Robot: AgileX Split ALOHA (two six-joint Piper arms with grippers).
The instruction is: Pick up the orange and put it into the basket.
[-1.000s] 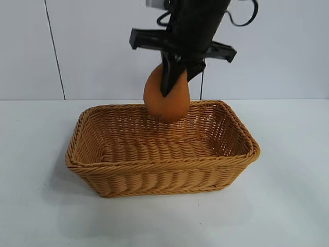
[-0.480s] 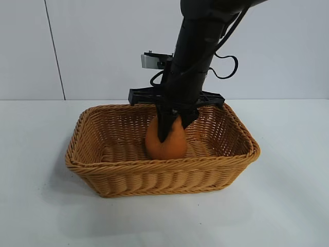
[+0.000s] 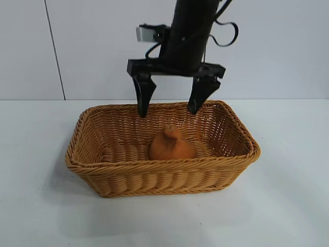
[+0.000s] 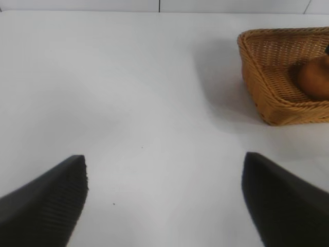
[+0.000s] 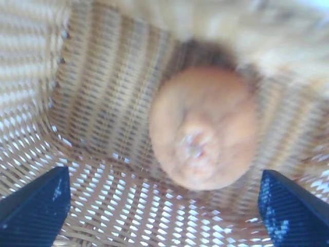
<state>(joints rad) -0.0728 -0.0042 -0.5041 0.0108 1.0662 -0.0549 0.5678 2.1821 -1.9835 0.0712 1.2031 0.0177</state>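
While the right gripper [image 3: 171, 107] hangs released, pointing down above the basket [image 3: 154, 177], the orange [image 3: 172, 145] sits inside; only the left wrist view shows the left gripper [image 4: 164, 198], spread wide.

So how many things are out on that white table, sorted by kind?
Oranges: 1, the orange, lying inside the basket.
Baskets: 1, the basket.
Total: 2.

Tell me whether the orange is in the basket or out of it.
In. The orange sits on the floor of the basket, knobby top up, free of the right gripper, whose jaws hang open above it.
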